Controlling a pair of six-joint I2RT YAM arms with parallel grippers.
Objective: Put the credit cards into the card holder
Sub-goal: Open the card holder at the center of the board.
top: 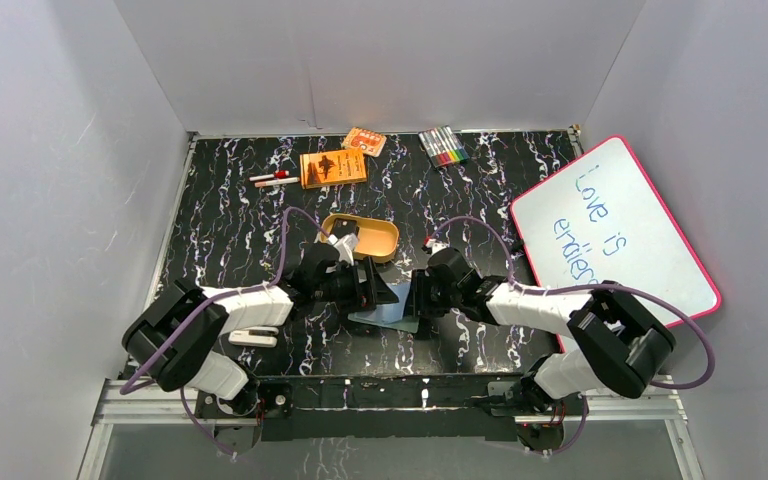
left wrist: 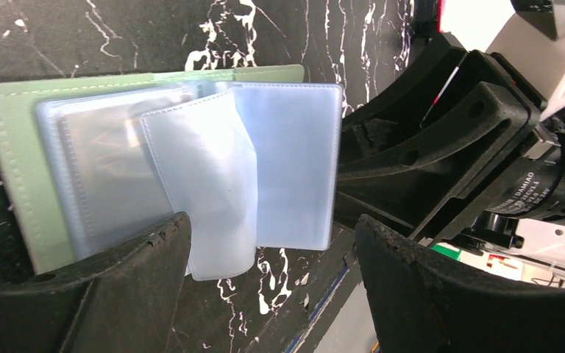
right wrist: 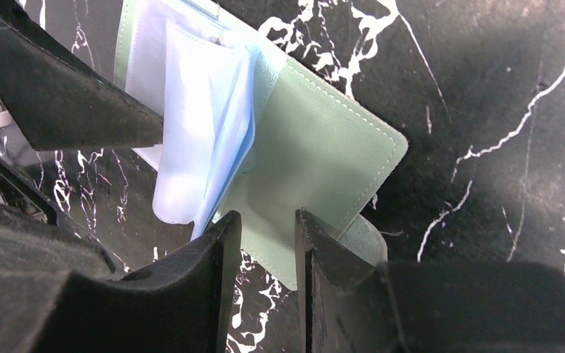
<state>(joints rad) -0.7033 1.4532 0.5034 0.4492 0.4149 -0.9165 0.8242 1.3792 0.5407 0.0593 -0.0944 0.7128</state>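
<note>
The card holder (top: 392, 312) lies open on the black marble table between my two grippers. Its pale green cover (left wrist: 11, 169) and clear plastic sleeves (left wrist: 213, 184) fill the left wrist view. One sleeve stands curled up. My left gripper (left wrist: 272, 246) is open and empty over the holder's near edge, its left finger (left wrist: 132, 287) over the sleeves. My right gripper (right wrist: 263, 220) has its jaws a narrow gap apart over the edge of the green cover (right wrist: 316, 154), pinching nothing that I can see. Black credit cards show in the yellow tin behind the grippers.
A yellow oval tin (top: 362, 238) sits just behind the grippers. An orange booklet (top: 333, 167), a small orange pack (top: 364, 141), markers (top: 443, 146) and red pens (top: 275, 178) lie at the back. A whiteboard (top: 610, 230) leans at the right. A white object (top: 252, 336) lies beside the left arm.
</note>
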